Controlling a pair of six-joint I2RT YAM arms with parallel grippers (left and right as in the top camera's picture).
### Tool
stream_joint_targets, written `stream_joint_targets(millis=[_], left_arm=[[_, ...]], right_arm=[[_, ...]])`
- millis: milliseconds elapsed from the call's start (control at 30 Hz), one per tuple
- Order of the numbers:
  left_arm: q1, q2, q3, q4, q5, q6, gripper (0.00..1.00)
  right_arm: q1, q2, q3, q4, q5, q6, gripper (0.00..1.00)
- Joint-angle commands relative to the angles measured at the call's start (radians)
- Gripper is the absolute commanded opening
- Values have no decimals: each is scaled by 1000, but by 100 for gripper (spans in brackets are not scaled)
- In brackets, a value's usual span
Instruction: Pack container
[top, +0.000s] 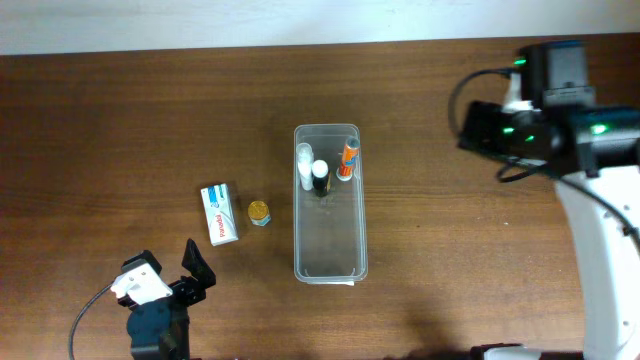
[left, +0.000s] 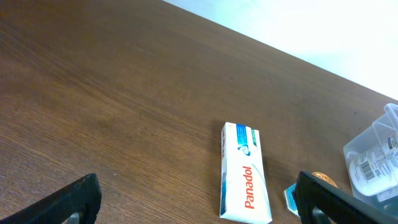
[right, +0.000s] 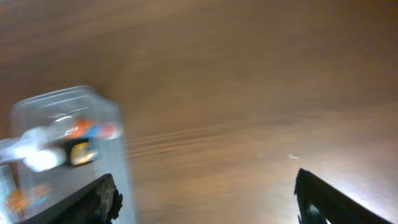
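Dark brown wooden tabletop (top: 120, 120). The container (top: 328, 250), a long, narrow clear plastic bin with rounded corners, sits at the middle of the table, its length running from the far edge toward the near edge. Its far end holds a white bottle (top: 304, 160), a dark bottle with a white cap (top: 320, 175) and an orange tube (top: 348, 158). The near half of its floor is bare.

A small white-and-blue cardboard box printed "Panadol" (left: 244, 174) lies flat to the left of the bin and apart from it. A small gold-lidded jar (top: 259, 212) stands between box and bin.

The left gripper (top: 170, 265) is close to the near edge, left of centre, near the box but apart from it. Its fingers are spread wide and hold nothing.

The right gripper (right: 205, 205) is toward the far right corner, well apart from the bin. The wrist view is blurred, but it shows the jaws parted wide and empty.
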Motion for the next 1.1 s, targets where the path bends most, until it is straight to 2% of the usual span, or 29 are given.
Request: stream_joint_targets(millis=[0, 67, 233, 1067], left_arm=[[-4, -10, -7, 3, 7, -10, 99], [-4, -10, -7, 3, 7, -10, 99], [-4, -10, -7, 3, 7, -10, 99], [-4, -10, -7, 3, 7, -10, 100]], right_arm=[[-127, 27, -16, -23, -2, 17, 93], [-187, 37, -35, -22, -11, 17, 99], [-283, 80, -59, -23, -21, 16, 99], [-290, 110, -59, -22, -21, 16, 98]])
